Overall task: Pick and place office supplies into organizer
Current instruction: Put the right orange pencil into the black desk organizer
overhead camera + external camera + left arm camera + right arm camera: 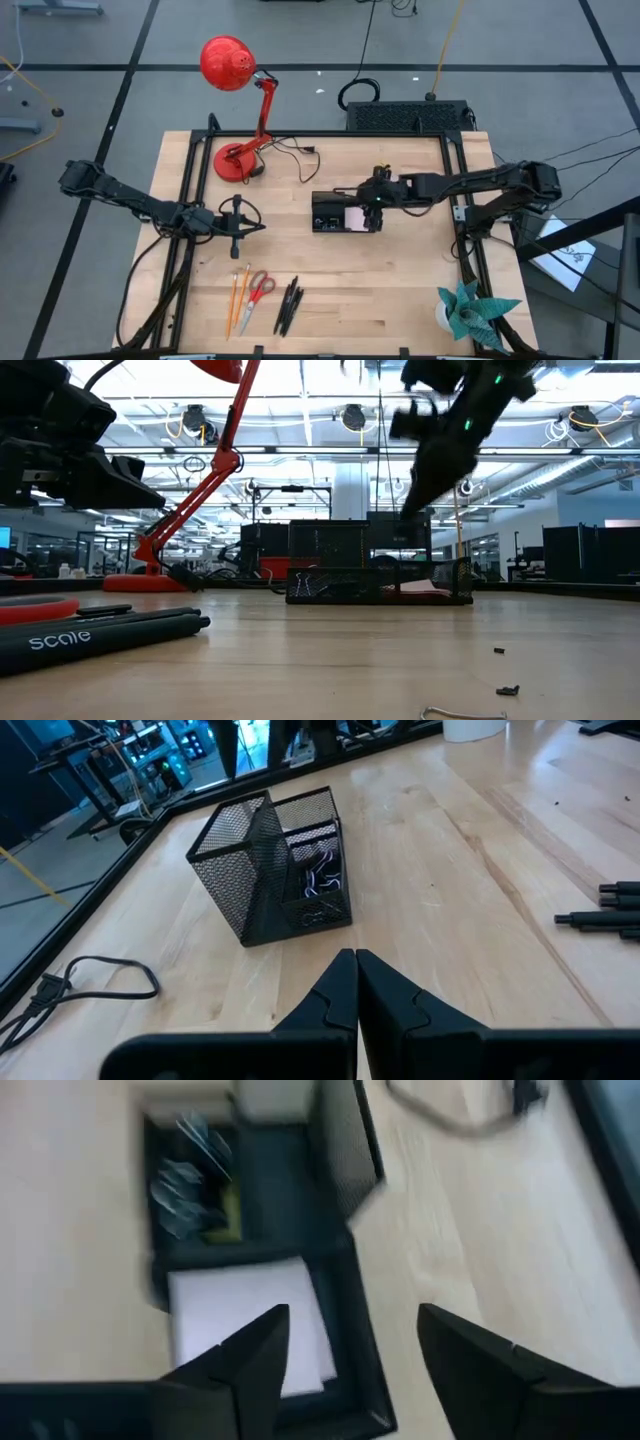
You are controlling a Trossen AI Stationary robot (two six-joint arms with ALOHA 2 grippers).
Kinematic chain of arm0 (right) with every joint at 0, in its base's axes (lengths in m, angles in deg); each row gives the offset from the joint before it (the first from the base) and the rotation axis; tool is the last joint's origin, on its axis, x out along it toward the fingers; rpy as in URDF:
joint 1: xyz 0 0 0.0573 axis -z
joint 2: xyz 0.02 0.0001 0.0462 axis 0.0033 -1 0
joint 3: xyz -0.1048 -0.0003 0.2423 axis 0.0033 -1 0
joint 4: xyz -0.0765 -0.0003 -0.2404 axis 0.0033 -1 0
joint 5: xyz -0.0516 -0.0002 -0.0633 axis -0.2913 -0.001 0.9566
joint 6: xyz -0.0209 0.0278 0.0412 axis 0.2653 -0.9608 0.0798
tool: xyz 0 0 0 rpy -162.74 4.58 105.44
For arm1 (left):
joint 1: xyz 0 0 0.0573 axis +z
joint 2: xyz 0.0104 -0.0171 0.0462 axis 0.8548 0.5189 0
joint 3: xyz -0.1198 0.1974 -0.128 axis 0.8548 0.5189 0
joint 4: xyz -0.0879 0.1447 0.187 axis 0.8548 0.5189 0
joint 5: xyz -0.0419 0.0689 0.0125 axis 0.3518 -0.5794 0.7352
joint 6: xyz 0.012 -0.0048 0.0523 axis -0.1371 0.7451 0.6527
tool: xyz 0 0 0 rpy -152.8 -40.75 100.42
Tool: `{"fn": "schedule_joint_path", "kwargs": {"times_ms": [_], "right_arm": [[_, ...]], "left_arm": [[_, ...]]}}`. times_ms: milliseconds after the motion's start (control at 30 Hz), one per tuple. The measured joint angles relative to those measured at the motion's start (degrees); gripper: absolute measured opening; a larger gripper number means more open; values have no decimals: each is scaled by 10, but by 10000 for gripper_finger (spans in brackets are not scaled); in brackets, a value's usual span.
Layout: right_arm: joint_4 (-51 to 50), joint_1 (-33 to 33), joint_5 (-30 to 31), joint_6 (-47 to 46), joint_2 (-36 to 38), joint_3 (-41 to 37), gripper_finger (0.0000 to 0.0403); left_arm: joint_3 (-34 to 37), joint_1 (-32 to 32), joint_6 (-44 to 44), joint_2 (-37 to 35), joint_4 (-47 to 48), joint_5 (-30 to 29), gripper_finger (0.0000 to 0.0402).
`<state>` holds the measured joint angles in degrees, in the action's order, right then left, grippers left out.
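A: High view first. Where's the organizer [345, 214]?

B: Mid tabletop [400, 290], right of centre. Pale sticky-note pad [356, 217] lies in its right-hand section. Right end effector [377, 203] hangs over the organizer's right end, arm reaching in from the right edge.

A: Left arm?

B: Left end effector [236, 228] sits left of centre, well apart from the organizer. Orange pencils [239, 301], red-handled scissors [258, 291] and black pens [289, 305] lie in a row near the front edge, untouched. Red desk lamp [238, 100] at the back left, teal paper plant [476, 312] front right.

A: Low view?

B: Organizer stands mid-distance, mesh walls, something pinkish at its right end. Right arm comes down above it, blurred. Pens lie close on the left. A few tiny black clips [508, 689] lie on the wood at the near right.

A: Left wrist?

B: Left fingers [330, 995] pressed together, clenched on nothing. Organizer ahead of them, coiled pale clips in its low front compartment. Pen ends at the edge. A loose cable [70, 982] lies on the wood.

A: Right wrist?

B: Right fingers [250, 1350] spread apart, released, nothing between them. Pad lies in the tray section just below them; next compartment holds silvery clips and a small yellow-green piece [228, 1215]. View is smeared.
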<state>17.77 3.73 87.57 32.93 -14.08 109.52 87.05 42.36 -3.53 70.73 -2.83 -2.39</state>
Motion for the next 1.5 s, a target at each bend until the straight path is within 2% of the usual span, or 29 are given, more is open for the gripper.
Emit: {"fn": "schedule_joint_path", "kwargs": {"times_ms": [133,267,333,367,567,667,733,967,1100,1267,1500], "right_arm": [[70,-47,-7,15,49,0,149],[161,-89,-45,66,78,-8,58],[172,-97,-54,79,89,-13,17],[169,-98,-58,79,96,-16,10],[156,-96,-55,67,186,-64,22],[155,-97,-6,52,264,-106,16],[164,-96,1,40,321,-148,9],[322,-100,-15,11,466,-329,2],[416,-103,14,15,508,-396,1],[412,-102,53,13,541,-426,1],[377,-99,-29,17,563,-438,1]], "left_arm": [[0,0,1,0,4,0,5],[0,0,3,0,5,0,5],[0,0,3,0,5,0,5],[0,0,4,0,5,0,5],[0,0,5,0,5,0,5],[0,0,5,0,5,0,5],[0,0,4,0,5,0,5],[0,0,9,0,5,0,5],[0,0,-1,0,5,0,5],[0,0,-6,0,10,0,5],[0,12,8,0,-8,0,5]]}}
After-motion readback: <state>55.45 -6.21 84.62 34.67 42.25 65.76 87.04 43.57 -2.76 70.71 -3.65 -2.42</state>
